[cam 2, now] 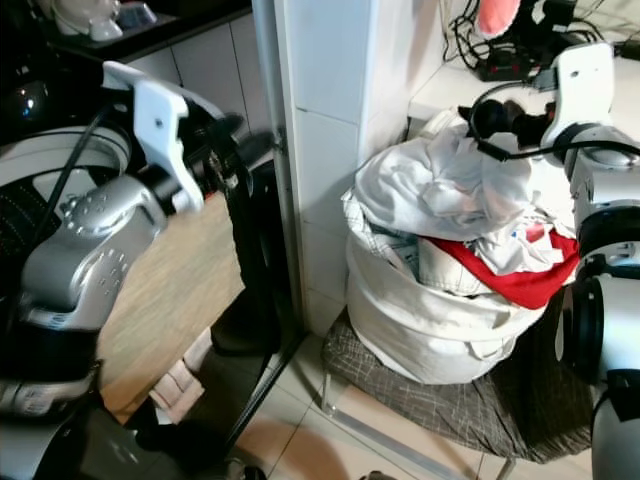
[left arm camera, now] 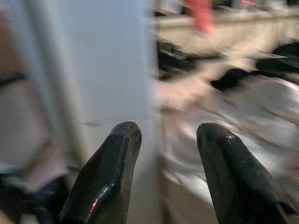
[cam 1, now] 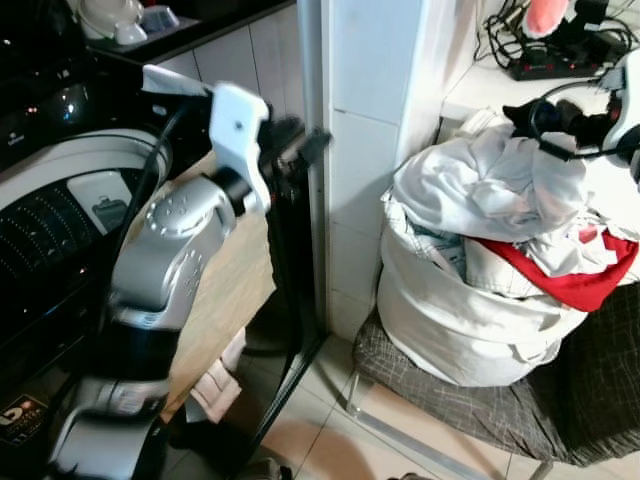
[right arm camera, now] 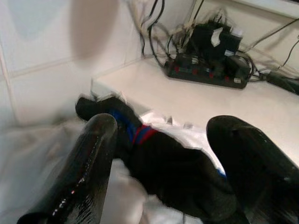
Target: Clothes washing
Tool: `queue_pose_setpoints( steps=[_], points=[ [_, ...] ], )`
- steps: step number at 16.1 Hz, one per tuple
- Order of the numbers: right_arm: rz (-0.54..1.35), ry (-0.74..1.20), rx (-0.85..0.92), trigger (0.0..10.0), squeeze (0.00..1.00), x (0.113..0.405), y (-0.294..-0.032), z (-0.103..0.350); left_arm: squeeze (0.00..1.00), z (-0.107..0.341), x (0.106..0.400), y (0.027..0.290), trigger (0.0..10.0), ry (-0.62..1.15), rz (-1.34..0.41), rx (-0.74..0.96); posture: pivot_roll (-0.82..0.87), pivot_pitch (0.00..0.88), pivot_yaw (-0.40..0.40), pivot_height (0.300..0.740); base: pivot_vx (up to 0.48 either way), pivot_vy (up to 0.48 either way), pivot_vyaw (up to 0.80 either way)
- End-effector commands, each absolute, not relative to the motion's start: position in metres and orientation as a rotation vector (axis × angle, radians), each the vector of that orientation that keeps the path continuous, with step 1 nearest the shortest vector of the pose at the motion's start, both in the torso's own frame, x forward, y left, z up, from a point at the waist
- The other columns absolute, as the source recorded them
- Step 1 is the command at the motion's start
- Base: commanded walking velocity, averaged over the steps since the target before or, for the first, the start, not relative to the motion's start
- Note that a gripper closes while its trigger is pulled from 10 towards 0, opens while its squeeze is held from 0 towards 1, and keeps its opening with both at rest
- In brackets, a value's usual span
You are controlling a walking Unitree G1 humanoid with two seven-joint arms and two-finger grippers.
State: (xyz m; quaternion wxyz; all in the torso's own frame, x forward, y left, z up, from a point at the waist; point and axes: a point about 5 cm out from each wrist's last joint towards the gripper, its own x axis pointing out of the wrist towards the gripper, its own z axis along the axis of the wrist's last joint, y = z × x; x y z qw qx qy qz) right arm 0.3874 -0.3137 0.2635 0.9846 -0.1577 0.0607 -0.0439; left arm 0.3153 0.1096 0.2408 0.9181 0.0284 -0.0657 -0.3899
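- The washing machine [cam 1: 60, 200] sits far to the left of the laundry bag, past the white tiled pillar [cam 1: 365, 150]; whether any clothing is inside it cannot be made out.
- The left gripper [cam 1: 300, 140] is raised just beside that pillar, on the washer's side and well apart from the laundry bag, its fingers [left arm camera: 112, 163] spread with nothing between them (its wrist view is blurred).
- The laundry bag [cam 1: 470, 320] stands on a grey checked chair [cam 1: 480, 415] and is heaped past its rim with white clothes [cam 2: 450, 185] and a red garment [cam 2: 520, 280].
- The right gripper [cam 2: 490, 118] reaches over the top of the bag's pile, fingers [right arm camera: 88, 163] apart on either side of a dark sock [right arm camera: 173, 168] with blue and red stripes, not yet pinching it.
- Behind the bag, a power strip [right arm camera: 205, 74] with cables lies on a white ledge.
- Judged from the full bag, the task looks barely begun: nearly everything remains to be moved to the washer.
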Motion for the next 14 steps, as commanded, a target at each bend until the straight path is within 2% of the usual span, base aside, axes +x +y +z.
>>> queue_pose_setpoints(
  steps=[1,2,5,10,14],
  points=[
    [-0.111,0.133,-0.322,10.0,1.0,0.387,-0.316,0.269,0.0,0.241,0.305,0.101,10.0,-0.115,-0.904,0.061,-0.02,0.0,0.039,0.74,0.0,0.0,0.0],
    [-0.129,0.152,-0.347,10.0,0.0,0.387,-0.318,0.266,0.0,0.239,0.301,0.098,10.0,-0.099,-0.937,0.059,-0.02,0.0,0.042,0.74,0.0,0.0,0.0],
    [-0.16,0.181,-0.398,10.0,0.0,0.385,-0.322,0.26,0.0,0.238,0.302,0.095,10.0,-0.085,-0.93,0.058,-0.01,0.0,0.046,0.74,0.0,0.0,0.0],
    [-0.201,0.184,-0.253,10.0,0.0,0.379,-0.329,0.241,0.0,0.243,0.299,0.103,10.0,-0.071,-0.899,0.054,0.03,0.0,0.049,0.74,0.0,0.0,0.0],
    [-0.194,0.141,-0.221,10.0,0.0,0.379,-0.327,0.24,0.0,0.249,0.305,0.113,10.0,-0.095,-0.806,0.041,0.05,0.0,0.056,0.74,0.0,0.0,0.0]
  ],
)
